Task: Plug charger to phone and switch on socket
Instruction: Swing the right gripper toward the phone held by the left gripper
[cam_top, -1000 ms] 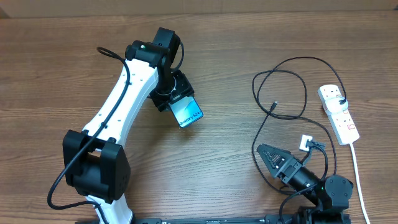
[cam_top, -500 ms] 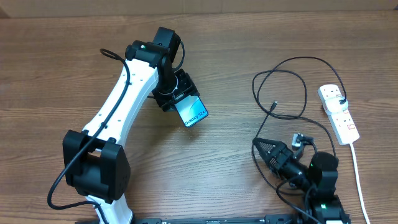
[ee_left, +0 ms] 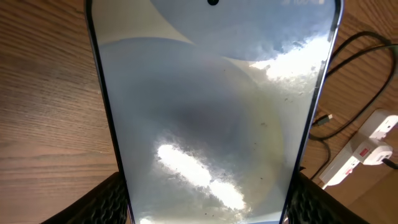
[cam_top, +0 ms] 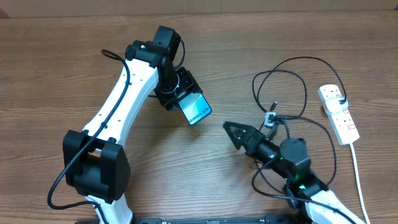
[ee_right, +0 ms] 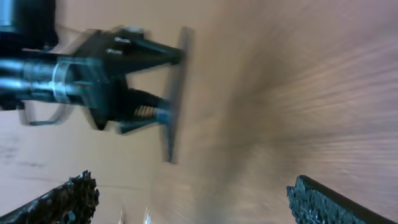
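My left gripper (cam_top: 180,96) is shut on the phone (cam_top: 196,109), a slim phone with a light blue screen and "Galaxy" text, held above the table centre. The phone fills the left wrist view (ee_left: 211,112) between my fingers. My right gripper (cam_top: 235,132) is open and empty, pointing left toward the phone; the blurred right wrist view shows the phone edge-on (ee_right: 174,93) in the left gripper. The charger's black cable (cam_top: 292,93) loops on the right, its small plug tip (cam_top: 274,105) free. The white socket strip (cam_top: 339,112) lies at the far right with the white plug head (cam_top: 343,99) in it.
The socket's thick white cord (cam_top: 357,168) runs down the right edge. A black cable (cam_top: 112,55) trails behind the left arm. The charger cable's loops lie around and under the right arm.
The left gripper has carried the phone a little to the right. The right arm has swung forward and left from the front edge toward the phone, its gripper open.
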You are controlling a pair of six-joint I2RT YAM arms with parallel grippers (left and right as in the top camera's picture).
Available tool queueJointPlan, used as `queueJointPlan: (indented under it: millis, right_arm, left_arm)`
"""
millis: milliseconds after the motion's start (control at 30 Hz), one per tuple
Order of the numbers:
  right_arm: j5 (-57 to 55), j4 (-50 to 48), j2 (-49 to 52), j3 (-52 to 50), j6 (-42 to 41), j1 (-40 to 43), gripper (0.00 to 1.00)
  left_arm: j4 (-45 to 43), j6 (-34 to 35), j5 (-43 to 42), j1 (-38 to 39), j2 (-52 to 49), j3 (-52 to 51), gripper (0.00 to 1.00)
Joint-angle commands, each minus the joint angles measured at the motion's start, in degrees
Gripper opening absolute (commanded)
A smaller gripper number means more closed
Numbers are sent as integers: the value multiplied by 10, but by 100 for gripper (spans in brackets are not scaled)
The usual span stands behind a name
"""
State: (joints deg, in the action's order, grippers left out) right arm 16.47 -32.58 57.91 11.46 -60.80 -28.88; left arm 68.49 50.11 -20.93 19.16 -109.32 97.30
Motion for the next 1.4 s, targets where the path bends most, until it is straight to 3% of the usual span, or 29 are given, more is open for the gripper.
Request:
queueJointPlan:
  millis: [0,167,400,533,800,1367]
  right_arm:
    - [-86,-70,50,9,-7,-35,100]
    - [-155,-179,144,22,-7,-81,100]
    - [-162,-183,249,108,-7,-101,99]
    - [-162,-165,283,154,-7,-104,86]
    - [-167,-125,294,183,-7,-104,72]
    - [-186,-121,315,183,-40,-106,61]
  left_arm:
    - [-2,12,-16,3,-1,19,56]
    - [-2,14,-16,4,-1,19,56]
    - [-2,14,-17,4,-1,19,56]
    - [-2,14,-17,4,-1,19,56]
    - [-4,18,-17,4,-1,19,56]
    - [-13,40,-46,9,-1,19,56]
